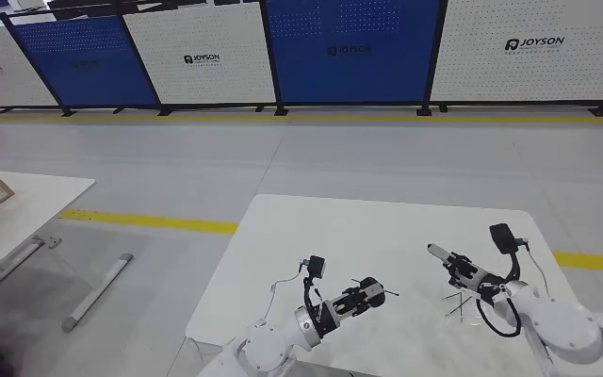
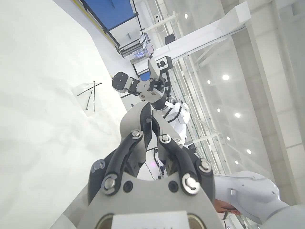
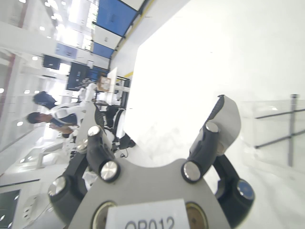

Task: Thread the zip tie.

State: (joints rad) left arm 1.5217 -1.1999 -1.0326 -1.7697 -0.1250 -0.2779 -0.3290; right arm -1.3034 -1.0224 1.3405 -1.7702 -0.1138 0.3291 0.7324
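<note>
On the top view I have the left gripper (image 1: 373, 293) pinched together on one zip tie (image 1: 389, 292) over the near part of the white surface (image 1: 377, 231), and the right gripper (image 1: 445, 255) sits near the spare zip ties (image 1: 459, 303) lying there. The left wrist view shows its fingers (image 2: 133, 122) meeting on that thin black strip, with the spares on a clear bag (image 2: 81, 88). In the right wrist view, that gripper's fingers (image 3: 226, 113) stand wide apart beside the spares.
</note>
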